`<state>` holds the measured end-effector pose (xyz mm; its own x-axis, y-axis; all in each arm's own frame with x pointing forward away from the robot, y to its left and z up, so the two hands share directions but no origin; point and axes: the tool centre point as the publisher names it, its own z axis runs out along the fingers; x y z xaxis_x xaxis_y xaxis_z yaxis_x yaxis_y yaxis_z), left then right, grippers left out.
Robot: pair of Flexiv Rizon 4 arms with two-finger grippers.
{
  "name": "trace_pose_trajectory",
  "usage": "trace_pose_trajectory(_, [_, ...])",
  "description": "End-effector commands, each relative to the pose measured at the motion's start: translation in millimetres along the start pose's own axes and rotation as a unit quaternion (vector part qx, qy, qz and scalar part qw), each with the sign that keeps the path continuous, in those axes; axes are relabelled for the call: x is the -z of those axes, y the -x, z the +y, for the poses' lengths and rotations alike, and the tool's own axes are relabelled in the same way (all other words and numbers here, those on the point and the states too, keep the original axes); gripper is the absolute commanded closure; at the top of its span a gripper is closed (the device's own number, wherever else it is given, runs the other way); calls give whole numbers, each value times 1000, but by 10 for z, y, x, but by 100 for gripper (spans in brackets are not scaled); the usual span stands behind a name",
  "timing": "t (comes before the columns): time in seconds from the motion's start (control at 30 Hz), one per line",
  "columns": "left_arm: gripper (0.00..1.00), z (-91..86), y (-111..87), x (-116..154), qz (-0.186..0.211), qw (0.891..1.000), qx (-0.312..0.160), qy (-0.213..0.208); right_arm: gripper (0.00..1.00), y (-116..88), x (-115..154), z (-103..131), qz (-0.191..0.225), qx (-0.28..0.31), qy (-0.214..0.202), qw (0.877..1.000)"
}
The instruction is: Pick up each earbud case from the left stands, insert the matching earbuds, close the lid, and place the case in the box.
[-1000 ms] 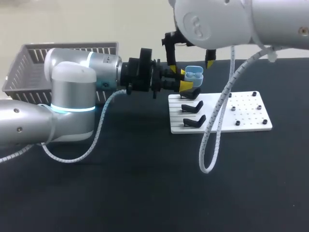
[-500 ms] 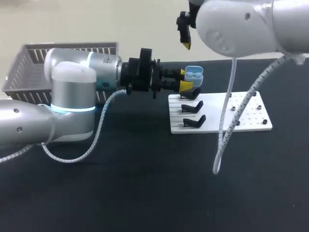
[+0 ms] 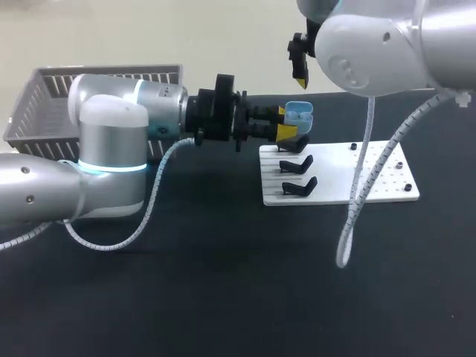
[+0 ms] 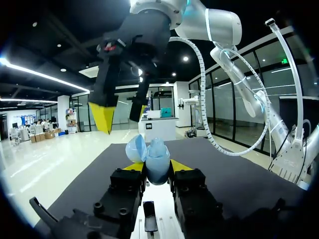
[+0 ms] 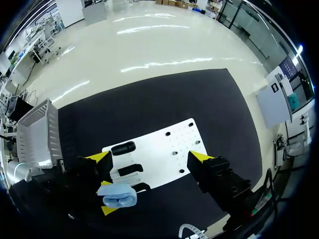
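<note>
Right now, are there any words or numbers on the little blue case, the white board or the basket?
None can be read. The blue earbud case in the left gripper is plain, and the white board and the basket show no writing either.

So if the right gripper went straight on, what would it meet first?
Probably the white board, in line between its jaws; the blue case sits off to one side, though depth is unclear.

The black table [image 3: 223,282] bears a white board [image 3: 394,190] with three black stands [image 3: 299,186] and a grey basket [image 3: 37,97].
</note>
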<state>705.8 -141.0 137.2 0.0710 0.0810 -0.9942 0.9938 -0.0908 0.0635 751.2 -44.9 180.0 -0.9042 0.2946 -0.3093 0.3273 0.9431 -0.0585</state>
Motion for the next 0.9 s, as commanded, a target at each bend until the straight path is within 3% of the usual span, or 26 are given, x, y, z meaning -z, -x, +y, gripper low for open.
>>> trace_pose_trajectory(0.03, [100,-2,-4,-2,0,1000,-1,1,0,21,-70,43,13,4,-4,1000])
trace_pose_trajectory(0.43, [100,-2,-4,-2,0,1000,-1,1,0,-183,-178,-8,48,35,-10,998])
trace_pose_trajectory(0.9, [100,-2,-4,-2,0,1000,-1,1,0,-450,40,-88,66,74,17,995])
